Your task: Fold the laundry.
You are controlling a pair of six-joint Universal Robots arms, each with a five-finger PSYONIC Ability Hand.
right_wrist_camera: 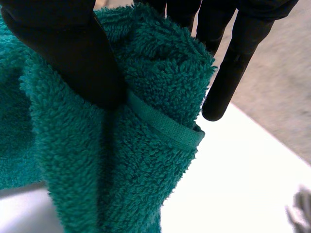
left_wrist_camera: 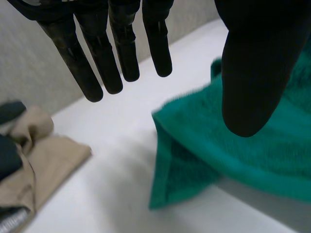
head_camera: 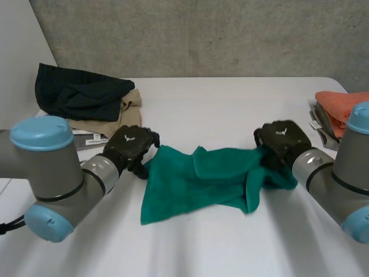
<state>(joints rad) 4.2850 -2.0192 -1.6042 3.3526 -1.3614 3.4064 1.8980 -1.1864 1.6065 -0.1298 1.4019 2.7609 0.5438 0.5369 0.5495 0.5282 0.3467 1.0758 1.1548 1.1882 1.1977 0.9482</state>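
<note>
a green towel (head_camera: 196, 184) lies crumpled and partly folded over itself in the middle of a white table (head_camera: 219, 109), between two black robot hands. the left hand (head_camera: 131, 147) sits at the towel's far left corner. in its wrist view its fingers (left_wrist_camera: 107, 63) hang straight and apart from the thumb (left_wrist_camera: 252, 73), holding nothing, and the towel's corner lies on the table beneath the thumb. the right hand (head_camera: 281, 141) is at the towel's right end, where the cloth is bunched up. in its wrist view the thumb (right_wrist_camera: 73, 53) presses a thick fold of towel against the fingers (right_wrist_camera: 235, 73), clamped on it. at the table's far left a dark garment (head_camera: 81, 95) rests on a beige cloth (head_camera: 130, 109). at the far right edge lies an orange cloth (head_camera: 340, 107).
</note>
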